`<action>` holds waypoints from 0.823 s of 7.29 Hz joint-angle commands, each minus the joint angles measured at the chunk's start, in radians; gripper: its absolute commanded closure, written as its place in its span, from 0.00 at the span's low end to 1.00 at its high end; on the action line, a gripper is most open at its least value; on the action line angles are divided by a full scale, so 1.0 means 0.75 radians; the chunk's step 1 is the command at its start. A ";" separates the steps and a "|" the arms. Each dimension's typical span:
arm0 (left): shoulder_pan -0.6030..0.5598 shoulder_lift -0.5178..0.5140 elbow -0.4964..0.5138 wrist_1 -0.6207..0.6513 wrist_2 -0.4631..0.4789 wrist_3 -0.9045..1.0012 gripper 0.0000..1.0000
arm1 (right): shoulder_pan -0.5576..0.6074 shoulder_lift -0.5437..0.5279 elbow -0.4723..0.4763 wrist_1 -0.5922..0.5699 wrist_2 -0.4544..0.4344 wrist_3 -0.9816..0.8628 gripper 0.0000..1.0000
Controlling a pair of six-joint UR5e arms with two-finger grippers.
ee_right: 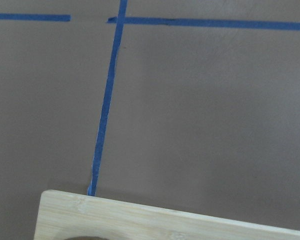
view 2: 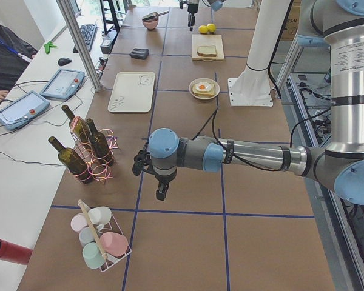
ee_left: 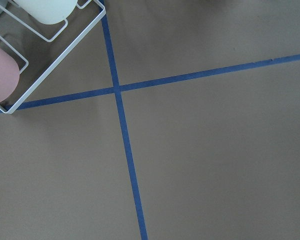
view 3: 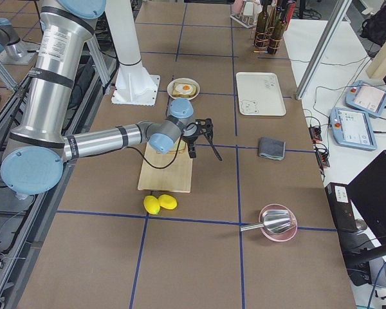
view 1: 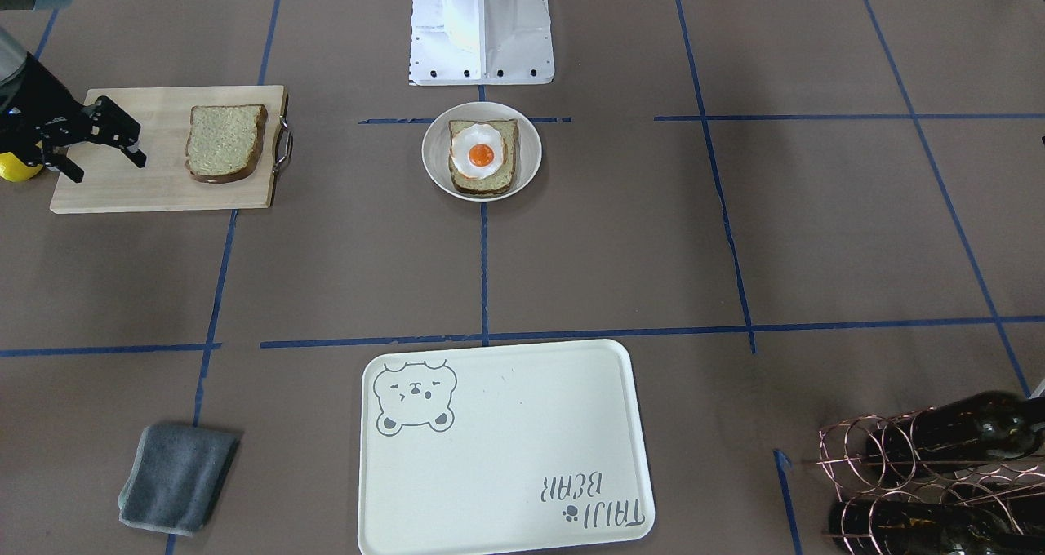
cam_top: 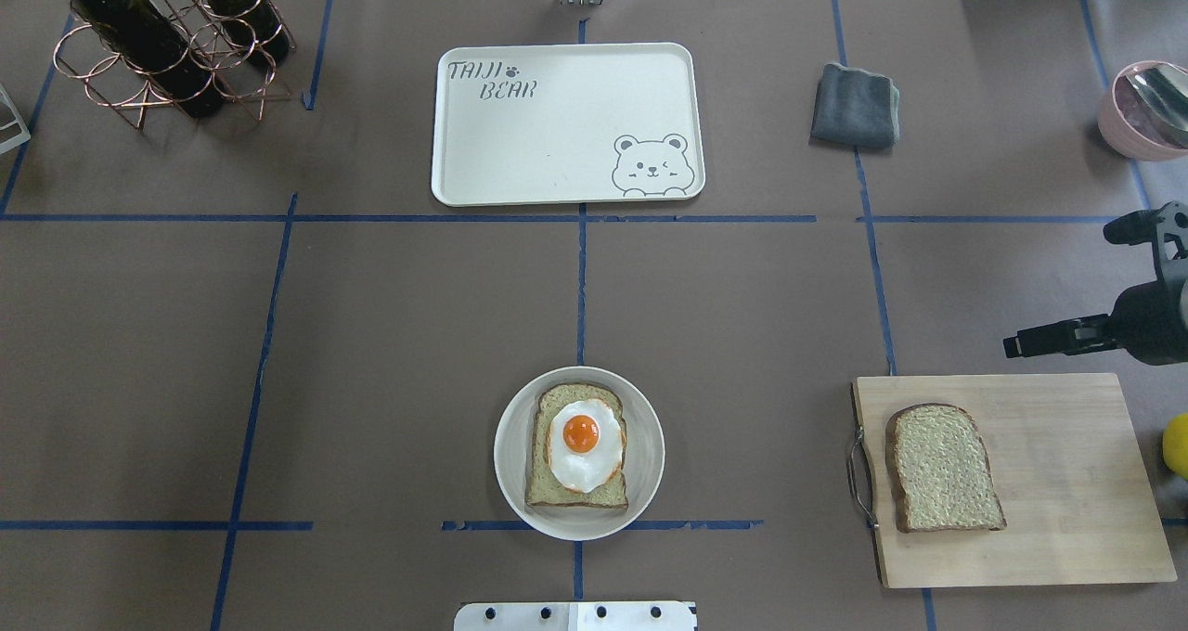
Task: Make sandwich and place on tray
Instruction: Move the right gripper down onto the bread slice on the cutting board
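Cream rect tray (cam_top: 557, 130) | glossy egg (cam_top: 583, 444) on grainy slice (cam_top: 575, 498), round bowl (cam_top: 642, 408)

"taiji bear" lettering on the cream tray (cam_top: 520, 148), beside a bear-face drawing

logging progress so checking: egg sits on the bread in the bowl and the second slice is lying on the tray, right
Not quite. The second slice lies on the wooden cutting board, not on the tray, which holds nothing; the overhead exterior view shows it. The egg does sit on the bread in the bowl.
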 commanded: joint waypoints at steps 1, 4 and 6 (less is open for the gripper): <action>-0.002 -0.001 -0.004 0.000 0.000 0.000 0.00 | -0.217 -0.117 0.004 0.170 -0.168 0.193 0.10; 0.000 -0.001 -0.004 0.000 0.000 0.000 0.00 | -0.460 -0.142 0.035 0.200 -0.357 0.362 0.31; 0.000 -0.001 -0.002 0.000 0.000 0.000 0.00 | -0.541 -0.142 0.041 0.200 -0.430 0.394 0.38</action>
